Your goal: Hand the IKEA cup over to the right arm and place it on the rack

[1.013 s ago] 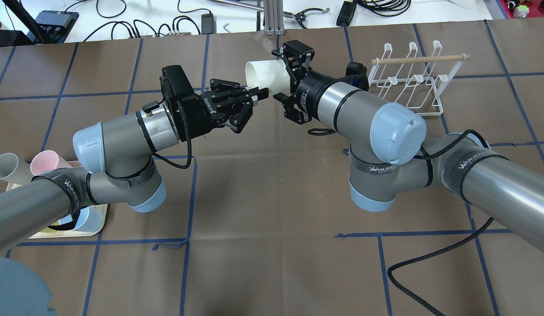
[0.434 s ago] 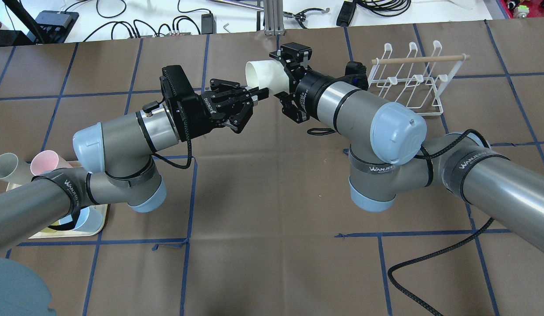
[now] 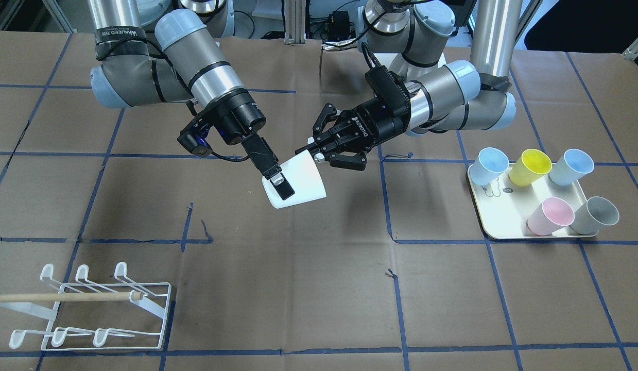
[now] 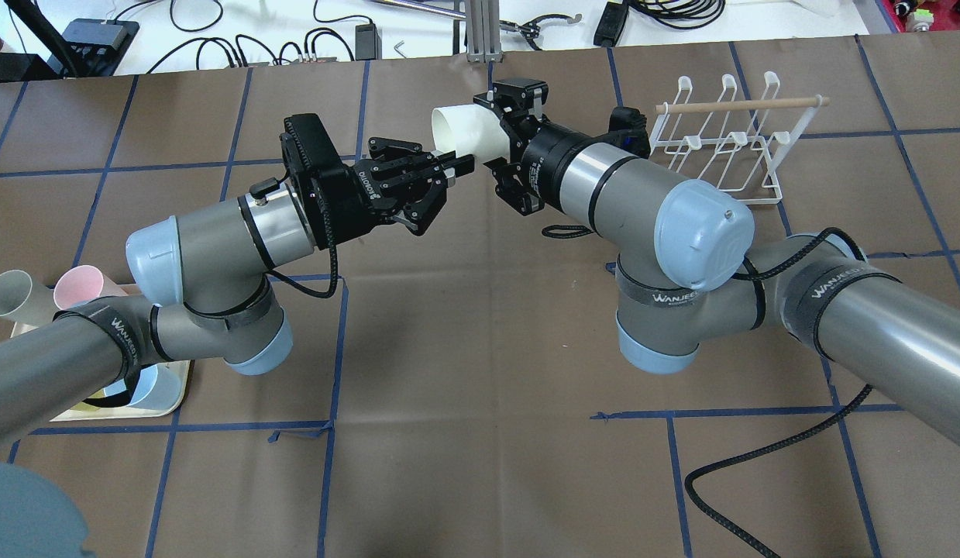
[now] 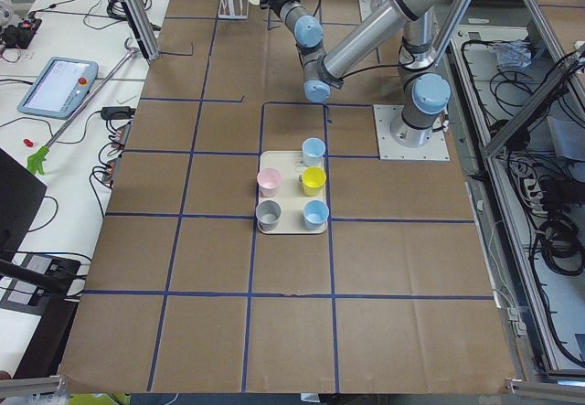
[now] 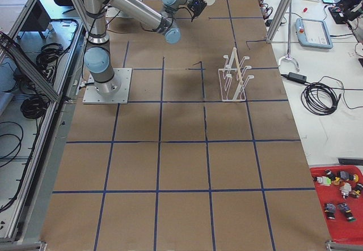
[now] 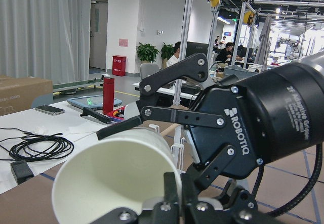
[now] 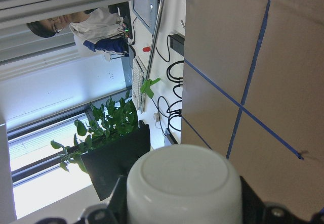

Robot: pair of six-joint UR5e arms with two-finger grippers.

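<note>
Overhead exterior, smooth tapered cup [image 4: 468,132], wire rack [image 4: 739,105]

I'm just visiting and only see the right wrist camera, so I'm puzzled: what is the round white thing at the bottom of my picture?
Observer: The base of a white tapered plastic cup, tipped sideways in mid-air.
Visitor: What holds it up?
Observer: The left arm's black two-finger gripper pinches its rim, one finger inside the mouth.
Visitor: Where might it go?
Observer: Likely the white wire rack with a wooden dowel handle, standing empty on the robot's right.
</note>
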